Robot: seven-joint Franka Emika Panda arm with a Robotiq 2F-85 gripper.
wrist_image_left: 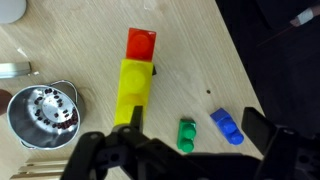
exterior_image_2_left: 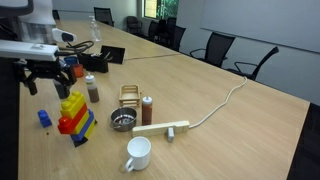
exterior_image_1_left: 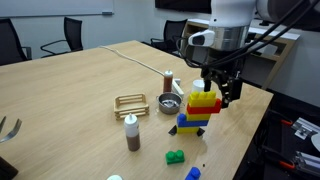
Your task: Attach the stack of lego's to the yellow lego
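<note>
The stack of lego's (exterior_image_1_left: 200,112) stands upright on the wooden table, yellow on top, red in the middle, blue at the base. It shows in both exterior views (exterior_image_2_left: 75,118). In the wrist view its yellow top (wrist_image_left: 132,85) and red step lie at centre left. My gripper (exterior_image_1_left: 220,95) hangs open just above the tower's top, a little to one side (exterior_image_2_left: 47,85). In the wrist view the jaws (wrist_image_left: 190,140) are wide apart, and one finger overlaps the yellow top's near end. I cannot make out the low yellow lego apart from the tower.
A small green brick (wrist_image_left: 185,134) and a small blue brick (wrist_image_left: 227,125) lie beside the tower near the table edge (exterior_image_1_left: 250,140). A metal pot (exterior_image_1_left: 168,104), a wooden rack (exterior_image_1_left: 130,102), two bottles (exterior_image_1_left: 132,133), a white mug (exterior_image_2_left: 138,153) and a white power strip with a cable (exterior_image_2_left: 160,128) stand nearby.
</note>
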